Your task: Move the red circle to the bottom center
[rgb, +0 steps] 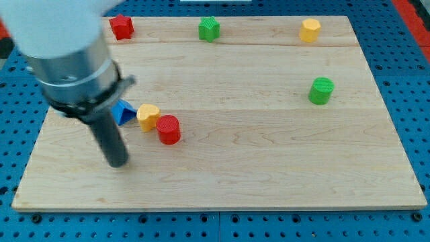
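- Seven small blocks sat on the wooden board (pixel 269 168), which lay on a blue pegboard table (pixel 20 134).
- The red circle (pixel 168 129) stood left of the board's middle, a little below half height, upright on its flat end.
- My tip (pixel 118 163) rested on the wood to the view's left of the red circle and slightly lower, near it but clearly apart, with bare wood between them.
- No claw was fitted: the arm ended in a plain dark rod, so nothing could be spread or pressed together, and the rod held nothing; its end touched only the board, as far as could be seen.
- A yellow block (pixel 148 116), of heart-like shape, sat just beside the red circle on its upper left, seemingly touching it.
- A blue block (pixel 123 111) lay just left of the yellow one, partly hidden behind the rod, so its shape was hard to tell.
- Along the top edge stood a red star-like block (pixel 121 26) at the left, a green block (pixel 209 29) near the centre, and a yellow block of rounded form (pixel 310 30) at the right.
- A green cylinder (pixel 321 91) stood alone at the right, well apart from the others.
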Robot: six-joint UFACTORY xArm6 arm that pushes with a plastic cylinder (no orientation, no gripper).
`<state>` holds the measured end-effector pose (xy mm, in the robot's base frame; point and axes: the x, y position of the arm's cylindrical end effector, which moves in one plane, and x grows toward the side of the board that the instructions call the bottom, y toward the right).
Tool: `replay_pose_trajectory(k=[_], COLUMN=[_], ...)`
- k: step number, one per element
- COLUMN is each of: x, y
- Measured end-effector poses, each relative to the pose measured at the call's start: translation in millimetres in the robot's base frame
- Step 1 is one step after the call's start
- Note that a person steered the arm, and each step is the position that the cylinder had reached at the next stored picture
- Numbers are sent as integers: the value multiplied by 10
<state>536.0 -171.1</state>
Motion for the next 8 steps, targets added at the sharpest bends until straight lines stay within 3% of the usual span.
replay_pose_trajectory(k=[1, 2, 8], x=[-400, -424, -557], y=[63, 452, 778])
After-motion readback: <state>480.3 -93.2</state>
